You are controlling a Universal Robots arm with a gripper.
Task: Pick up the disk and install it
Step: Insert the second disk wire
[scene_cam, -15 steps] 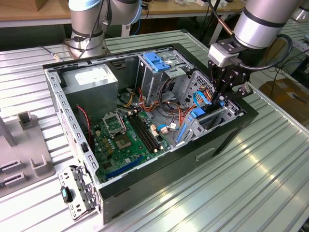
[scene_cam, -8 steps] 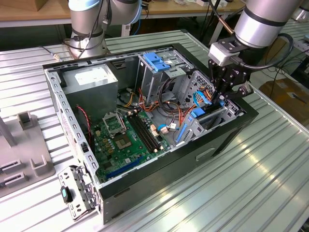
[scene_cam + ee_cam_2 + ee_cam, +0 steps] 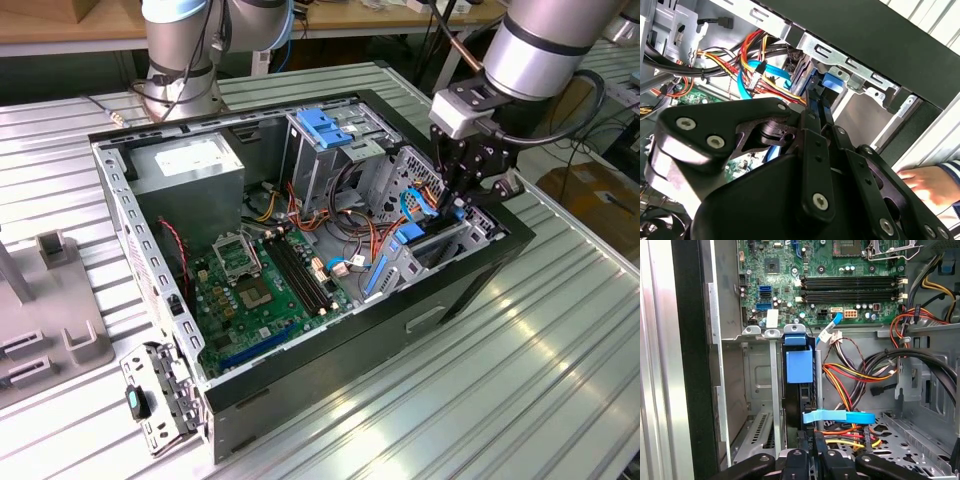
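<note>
Open computer case point(image 3: 300, 380) lies on the slatted metal table point(image 3: 560, 340), motherboard point(image 3: 255, 290) exposed. Arm reaches down at the case's end toward the exterior view's right. Gripper point(image 3: 452, 200) is low over the drive bay point(image 3: 760, 390) there. The disk point(image 3: 799, 390) stands on edge in that bay, blue frame showing, most of it already down in the slot. Fingers point(image 3: 815, 107) look pressed on the disk's top edge. Judgement: picked up, insertion well along; full seating unconfirmed. A person's hand point(image 3: 922, 182) rests just outside the case.

The arm point(image 3: 545, 45) reaches down, gripper point(image 3: 462, 192) lowered (wrist vertical).
</note>
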